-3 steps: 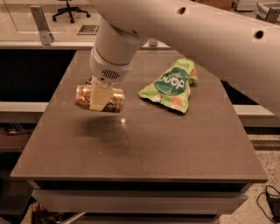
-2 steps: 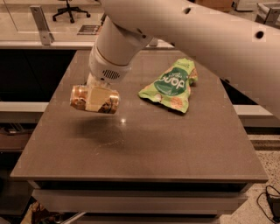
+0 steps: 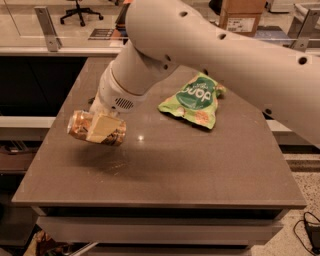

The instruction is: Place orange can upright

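The orange can [image 3: 80, 125] is shiny orange-gold and lies on its side in the air, above the left part of the brown table [image 3: 165, 170]. My gripper [image 3: 102, 128] is shut on the can, with one pale finger [image 3: 102, 128] across its middle. The can is tilted slightly, its left end toward the table's left edge. Its shadow falls on the table below it. The white arm reaches in from the upper right.
A green snack bag [image 3: 192, 100] lies on the table's far right part. The table's left edge is close under the can. A cardboard box [image 3: 242, 15] stands beyond the table at the back.
The gripper has moved left and a little lower with the can, which stays on its side. The snack bag has not moved.
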Robot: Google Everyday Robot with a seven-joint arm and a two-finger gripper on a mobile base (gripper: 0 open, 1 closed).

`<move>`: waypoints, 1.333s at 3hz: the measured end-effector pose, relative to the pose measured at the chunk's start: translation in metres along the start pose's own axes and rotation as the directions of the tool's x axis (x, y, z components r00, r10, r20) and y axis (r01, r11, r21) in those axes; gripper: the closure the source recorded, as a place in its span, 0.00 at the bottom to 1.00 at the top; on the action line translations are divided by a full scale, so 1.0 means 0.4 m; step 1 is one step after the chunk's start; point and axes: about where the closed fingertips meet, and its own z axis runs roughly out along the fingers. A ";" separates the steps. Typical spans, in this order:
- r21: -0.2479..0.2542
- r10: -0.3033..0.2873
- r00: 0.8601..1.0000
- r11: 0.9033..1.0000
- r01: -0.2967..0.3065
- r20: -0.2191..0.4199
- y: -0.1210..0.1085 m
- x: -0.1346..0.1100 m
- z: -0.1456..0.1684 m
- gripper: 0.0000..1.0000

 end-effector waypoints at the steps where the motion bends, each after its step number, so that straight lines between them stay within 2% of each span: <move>1: 0.012 0.023 0.998 1.000 -0.024 0.058 0.030 -0.012 0.011 1.00; 2: 0.054 0.042 0.996 0.997 -0.047 0.085 0.047 -0.007 -0.024 1.00; 3: 0.119 0.050 0.992 0.991 -0.064 0.117 0.042 0.011 -0.078 1.00; 4: 0.180 0.039 0.983 0.981 -0.072 0.182 -0.001 0.038 -0.117 1.00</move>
